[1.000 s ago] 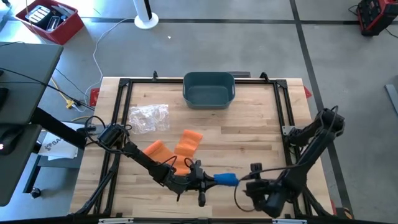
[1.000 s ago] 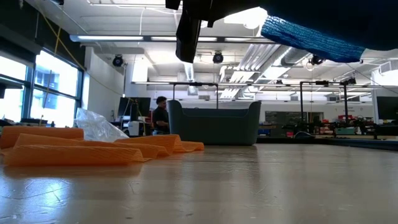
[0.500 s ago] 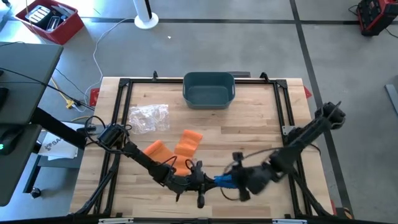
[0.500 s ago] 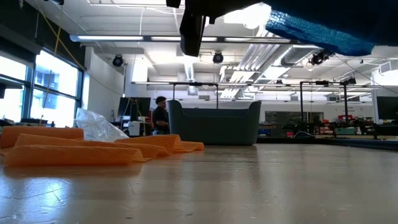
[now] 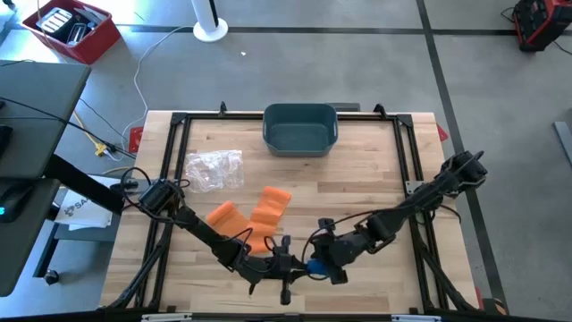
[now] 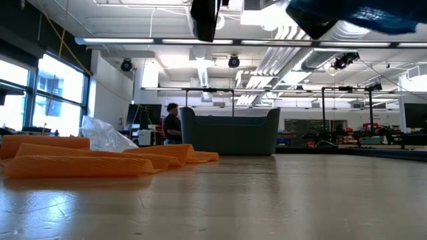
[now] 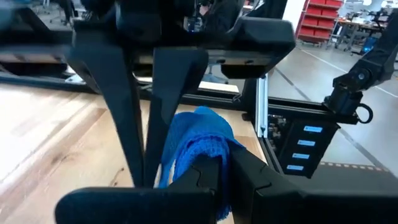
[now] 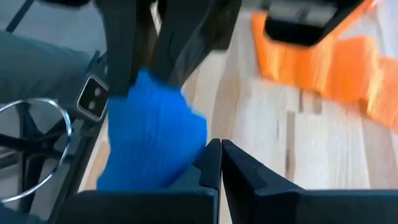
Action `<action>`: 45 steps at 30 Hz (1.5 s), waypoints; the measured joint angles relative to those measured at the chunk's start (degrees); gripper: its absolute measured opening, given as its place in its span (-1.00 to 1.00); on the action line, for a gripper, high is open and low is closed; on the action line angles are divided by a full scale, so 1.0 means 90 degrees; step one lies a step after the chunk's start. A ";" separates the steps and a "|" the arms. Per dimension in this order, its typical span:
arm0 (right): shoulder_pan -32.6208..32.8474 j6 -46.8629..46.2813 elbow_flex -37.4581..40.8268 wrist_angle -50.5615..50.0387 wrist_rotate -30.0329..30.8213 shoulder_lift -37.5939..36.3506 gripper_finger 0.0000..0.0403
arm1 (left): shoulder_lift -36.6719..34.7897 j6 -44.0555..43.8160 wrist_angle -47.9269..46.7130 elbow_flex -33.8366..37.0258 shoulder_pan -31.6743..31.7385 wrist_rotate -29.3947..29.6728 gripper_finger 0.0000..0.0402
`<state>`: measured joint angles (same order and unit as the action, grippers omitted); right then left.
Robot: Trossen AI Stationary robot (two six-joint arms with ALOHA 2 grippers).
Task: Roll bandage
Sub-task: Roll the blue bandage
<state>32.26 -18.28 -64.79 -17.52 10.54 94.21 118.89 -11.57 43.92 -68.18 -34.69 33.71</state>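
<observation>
2 arms meet at the desk's [image 5: 375, 179] near edge. Our right gripper [image 5: 315, 266] has just swung in and clenched on the blue bandage [image 5: 312, 266], which our left gripper [image 5: 288, 265] also grasps, so rolling can proceed.

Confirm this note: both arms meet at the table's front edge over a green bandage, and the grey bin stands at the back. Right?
Not quite: the crumpled knit bandage is blue, not green, as the right wrist view shows. Both arms do meet over it at the wooden table's front edge, and the grey plastic bin stands at the back.
</observation>
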 joint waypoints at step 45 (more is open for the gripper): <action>0.3417 -0.0773 0.0005 0.0563 0.4846 0.0037 -0.01 | 0.0000 0.1359 -0.0380 -0.0381 -0.0216 0.0056 -0.97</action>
<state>63.01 -25.24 -64.75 -12.45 54.15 94.55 118.89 0.67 40.50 -71.61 -36.63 34.22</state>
